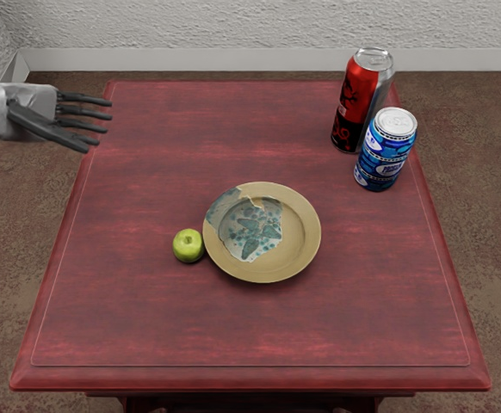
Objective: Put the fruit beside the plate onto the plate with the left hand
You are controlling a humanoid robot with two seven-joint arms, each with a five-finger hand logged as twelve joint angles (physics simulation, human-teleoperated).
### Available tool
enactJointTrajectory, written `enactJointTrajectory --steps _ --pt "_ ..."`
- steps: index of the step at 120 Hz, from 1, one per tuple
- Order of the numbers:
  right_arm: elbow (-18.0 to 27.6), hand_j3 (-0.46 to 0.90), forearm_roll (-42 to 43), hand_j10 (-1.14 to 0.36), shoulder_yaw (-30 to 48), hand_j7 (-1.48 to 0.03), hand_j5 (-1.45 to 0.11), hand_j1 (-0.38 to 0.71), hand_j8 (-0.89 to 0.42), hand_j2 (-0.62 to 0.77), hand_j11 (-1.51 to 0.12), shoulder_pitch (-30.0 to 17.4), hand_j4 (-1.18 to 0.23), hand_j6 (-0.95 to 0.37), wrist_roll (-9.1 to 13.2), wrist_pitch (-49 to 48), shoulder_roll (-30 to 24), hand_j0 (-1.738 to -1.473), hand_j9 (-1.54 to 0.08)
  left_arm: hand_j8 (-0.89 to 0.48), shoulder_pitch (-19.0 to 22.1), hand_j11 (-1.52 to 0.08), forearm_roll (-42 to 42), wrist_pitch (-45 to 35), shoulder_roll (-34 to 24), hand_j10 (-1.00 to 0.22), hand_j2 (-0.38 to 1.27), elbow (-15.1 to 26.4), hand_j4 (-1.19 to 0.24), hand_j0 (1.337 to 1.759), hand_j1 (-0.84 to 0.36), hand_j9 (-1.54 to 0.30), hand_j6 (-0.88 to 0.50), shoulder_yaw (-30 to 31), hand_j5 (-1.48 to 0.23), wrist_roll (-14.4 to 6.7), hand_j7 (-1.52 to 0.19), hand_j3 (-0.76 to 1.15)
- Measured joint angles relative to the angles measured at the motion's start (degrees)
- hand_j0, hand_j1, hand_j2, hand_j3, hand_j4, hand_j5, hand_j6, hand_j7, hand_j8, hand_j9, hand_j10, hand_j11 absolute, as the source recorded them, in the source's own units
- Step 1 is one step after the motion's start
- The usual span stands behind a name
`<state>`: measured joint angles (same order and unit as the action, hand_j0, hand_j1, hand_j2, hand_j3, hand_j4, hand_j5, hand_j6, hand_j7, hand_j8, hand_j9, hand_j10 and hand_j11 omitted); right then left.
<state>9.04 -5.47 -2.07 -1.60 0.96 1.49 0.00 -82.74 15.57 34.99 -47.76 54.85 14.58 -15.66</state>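
Apple (188,245) pickup isn't started yet: left hand (65,116) is hovering off the bench's (147,146) far-left corner, fingers spread, holding nothing. Green apple's sitting right against the plate's (309,225) left rim, so I'm thinking it should be coming in from the apple's open left side, without nudging the plate.

L hand (61,116) upper left, fingers straight

Green apple (188,245) touches the left rim of the plate (306,231) on the red table (147,327); left hand (61,116) hovers open at the far-left corner; 2 cans (374,116) stand far right
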Motion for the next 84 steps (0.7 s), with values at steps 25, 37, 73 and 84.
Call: enactJointTrajectory --steps 25,37,73,84 --pt "0.0 0.00 0.1 -0.03 -0.1 -0.04 -0.04 -0.31 -0.03 -0.01 -0.04 -0.4 -0.03 -0.03 0.3 0.0 0.0 -1.657 -0.04 -0.23 -7.2 -0.30 -5.7 0.0 -0.4 -0.23 0.05 4.4 -0.23 1.657 0.07 -0.30 -0.23 0.3 -0.30 -1.9 -0.30 0.00" --pt "0.0 0.00 0.1 -0.03 -0.1 -0.04 -0.04 -0.31 -0.03 -0.01 -0.04 -0.5 -0.03 -0.03 0.5 0.0 0.0 -1.657 -0.04 -0.23 -19.4 -0.30 -11.0 -1.9 0.5 -0.23 0.05 12.3 -0.23 1.657 0.07 -0.30 -0.23 5.0 -0.30 -7.0 -0.30 0.00" --pt "0.0 0.00 0.1 -0.03 -0.1 -0.04 -0.04 -0.31 -0.03 -0.01 -0.04 -0.6 -0.03 -0.03 0.6 0.0 0.0 -1.658 -0.04 -0.23 -44.8 -0.30 -10.6 -29.6 12.6 -0.23 0.05 31.4 -0.23 1.658 0.07 -0.30 -0.23 30.9 -0.30 -15.8 -0.30 0.00" --pt "0.0 0.00 0.1 -0.03 -0.1 -0.04 -0.04 -0.31 -0.03 -0.01 -0.04 -0.6 -0.03 -0.03 0.6 0.0 0.0 -1.658 -0.04 -0.23 -48.7 -0.30 -4.3 -38.6 13.7 -0.23 0.05 38.5 -0.23 1.658 0.07 -0.30 -0.23 33.4 -0.30 -16.6 -0.30 0.00"
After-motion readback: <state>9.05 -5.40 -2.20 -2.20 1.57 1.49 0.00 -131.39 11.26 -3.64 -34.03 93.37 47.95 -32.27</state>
